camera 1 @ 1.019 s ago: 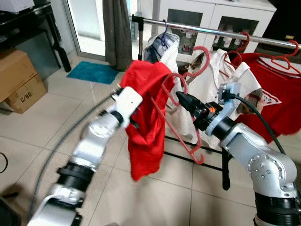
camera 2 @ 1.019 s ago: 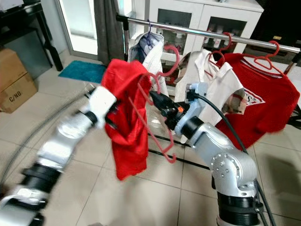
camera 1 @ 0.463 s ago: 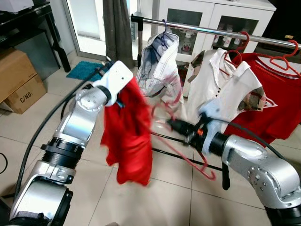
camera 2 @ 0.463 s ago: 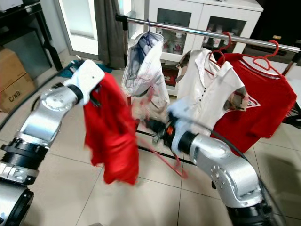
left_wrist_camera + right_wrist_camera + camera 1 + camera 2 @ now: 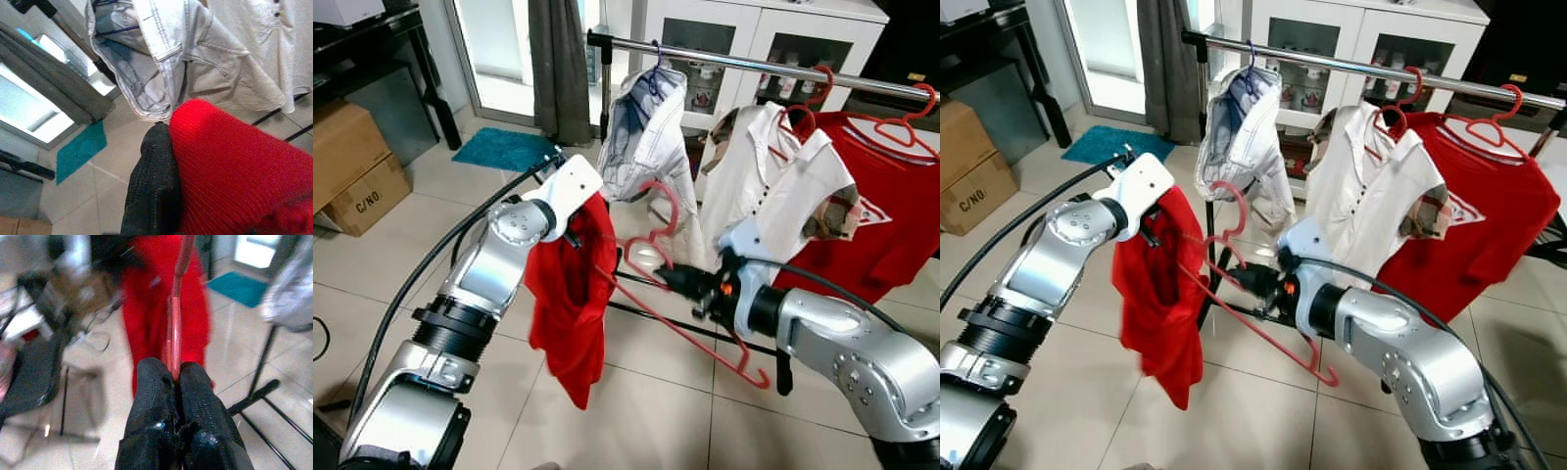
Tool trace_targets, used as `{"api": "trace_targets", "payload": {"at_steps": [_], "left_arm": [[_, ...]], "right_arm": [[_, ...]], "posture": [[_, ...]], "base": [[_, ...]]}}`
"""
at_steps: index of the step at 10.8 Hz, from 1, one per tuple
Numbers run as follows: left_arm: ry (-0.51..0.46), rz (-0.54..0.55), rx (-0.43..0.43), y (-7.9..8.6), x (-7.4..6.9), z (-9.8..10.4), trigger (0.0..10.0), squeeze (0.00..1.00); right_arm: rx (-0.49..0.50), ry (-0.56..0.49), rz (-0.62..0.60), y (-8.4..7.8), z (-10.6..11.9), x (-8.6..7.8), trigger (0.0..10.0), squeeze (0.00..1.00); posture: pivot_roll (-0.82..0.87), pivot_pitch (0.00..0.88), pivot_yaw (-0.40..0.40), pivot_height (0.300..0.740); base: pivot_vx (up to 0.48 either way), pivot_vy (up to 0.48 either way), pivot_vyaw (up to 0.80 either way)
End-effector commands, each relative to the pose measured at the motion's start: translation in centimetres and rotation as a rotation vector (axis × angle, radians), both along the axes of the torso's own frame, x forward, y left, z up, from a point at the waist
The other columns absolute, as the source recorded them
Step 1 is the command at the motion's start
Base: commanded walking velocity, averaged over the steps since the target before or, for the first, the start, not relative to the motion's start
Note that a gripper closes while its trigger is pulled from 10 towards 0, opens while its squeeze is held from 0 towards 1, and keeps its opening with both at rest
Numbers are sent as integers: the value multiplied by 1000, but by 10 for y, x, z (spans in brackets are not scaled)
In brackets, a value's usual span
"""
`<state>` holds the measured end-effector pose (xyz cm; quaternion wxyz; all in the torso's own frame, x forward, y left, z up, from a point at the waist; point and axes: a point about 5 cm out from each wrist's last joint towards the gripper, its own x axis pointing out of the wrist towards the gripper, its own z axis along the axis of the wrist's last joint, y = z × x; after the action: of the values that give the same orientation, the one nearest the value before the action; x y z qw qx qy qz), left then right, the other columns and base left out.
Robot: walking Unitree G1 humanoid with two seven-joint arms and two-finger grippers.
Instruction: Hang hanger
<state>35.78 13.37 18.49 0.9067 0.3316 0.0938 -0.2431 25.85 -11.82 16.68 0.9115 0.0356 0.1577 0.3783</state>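
A red garment (image 5: 570, 299) hangs limp from my left gripper (image 5: 167, 147), which is shut on its top edge at mid height, left of the rail. One black finger (image 5: 151, 188) presses against the red cloth (image 5: 230, 171). My right gripper (image 5: 669, 281) is shut on a red plastic hanger (image 5: 690, 328), low in front of the rack. Its hook (image 5: 653, 194) points up, and its left end touches the garment. In the right wrist view the fingertips (image 5: 161, 377) pinch the hanger's bar (image 5: 174, 318). The clothes rail (image 5: 754, 65) runs above and behind both grippers.
On the rail hang a pale denim jacket (image 5: 646, 127), a white shirt (image 5: 769, 181) and a red shirt (image 5: 886, 211), each on a hanger. The rack's black foot (image 5: 783, 367) stands on the tiled floor. Cardboard boxes (image 5: 352, 166), a teal mat (image 5: 509, 149) and a curtain (image 5: 558, 69) are at the left.
Only the right arm came down. The left gripper swung left with the garment. The right gripper dropped with the hanger, whose hook has since tilted back up.
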Motion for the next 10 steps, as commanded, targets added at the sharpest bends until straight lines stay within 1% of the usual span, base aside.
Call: {"api": "trace_targets", "payload": {"at_steps": [1,2,3,4,5,6,7,9,10], "left_arm": [[18,-52,-29,-13,-7,2,0,0],[35,-64,-58,-20,-12,1,0,0],[52,-75,-87,-28,-17,-3,0,0],[77,-75,-128,-37,-22,-7,0,0],[84,-67,-138,-39,-23,-8,0,0],[63,-50,-164,-39,-21,-3,0,0],[47,-28,-159,-35,-19,0,0,0],[53,-39,-139,-32,-21,2,0,0],[77,-60,-116,-31,-23,-2,10000,0]], "right_arm": [[9,-18,-178,-15,6,16,10000,0],[24,-9,-224,-16,5,19,10000,0],[54,-18,-206,-9,6,18,10000,0],[71,-32,-218,-2,7,18,10000,0],[82,-37,-226,0,9,19,10000,0],[102,-52,-229,3,11,21,10000,0],[114,-68,-200,7,12,20,10000,0],[121,-76,-165,10,11,17,10000,0],[137,-79,-157,12,11,16,10000,0]], "posture": [[-155,0,-1,740],[-152,0,-2,740],[-152,0,-2,740],[-152,0,-2,740],[-152,0,-4,740],[-151,0,-6,740],[-151,0,-6,740],[-148,0,-6,740],[-146,0,-5,740]], "base": [[0,0,0],[0,0,0],[0,0,0],[0,0,0],[0,0,0],[0,0,0],[0,0,0],[0,0,0],[0,0,0]]}}
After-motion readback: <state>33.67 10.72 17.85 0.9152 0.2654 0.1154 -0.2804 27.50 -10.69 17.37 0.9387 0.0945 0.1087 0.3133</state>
